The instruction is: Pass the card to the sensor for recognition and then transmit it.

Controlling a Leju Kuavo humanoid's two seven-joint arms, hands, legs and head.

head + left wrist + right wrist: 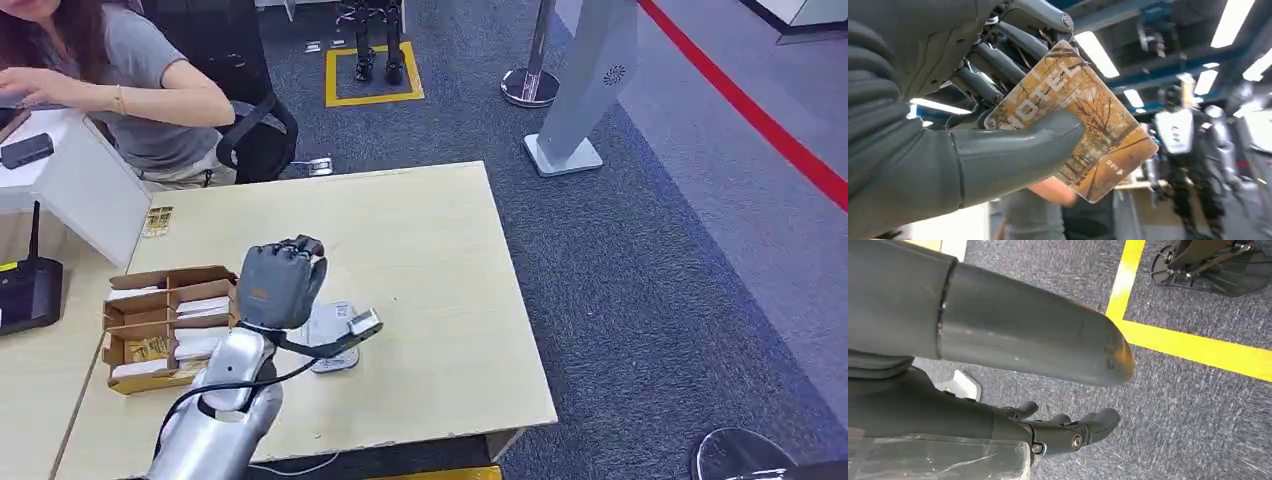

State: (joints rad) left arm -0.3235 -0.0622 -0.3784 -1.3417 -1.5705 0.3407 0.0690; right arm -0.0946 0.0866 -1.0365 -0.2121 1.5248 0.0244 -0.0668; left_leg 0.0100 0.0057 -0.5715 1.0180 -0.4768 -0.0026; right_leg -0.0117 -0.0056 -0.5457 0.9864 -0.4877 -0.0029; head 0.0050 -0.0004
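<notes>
The card [1083, 125] is in the left hand [280, 283], pinched between the thick grey thumb [1018, 150] on its printed face and the darker fingers [998, 60] behind it. In the left wrist view it shows a brown and gold picture of bare trees with pale letters across it; the thumb covers part of the lettering, and the hand hides the near edge of the card. About half of the card sticks out free beyond the thumb. In the head view the hand is seen from the back, raised above the table [430, 230] with its fingers curled, and the card itself is hidden behind it.

Just below and beside that hand, on the table, lies a pale flat sensor [330, 325]; the wrist and its dark cable cover much of it, so its outline is hard to make out. To the hand's left stands an open cardboard box [165, 320] with compartments holding more cards.

The right hand [1068, 432] hangs over grey carpet [1198, 405] marked with a yellow line [1193, 347]. Its dark fingers are loosely bent and apart, with nothing in them.

A person [130, 85] sits at the far left corner of the table, cut off by the picture's edge, one arm stretched out over a white desk [70, 180].
</notes>
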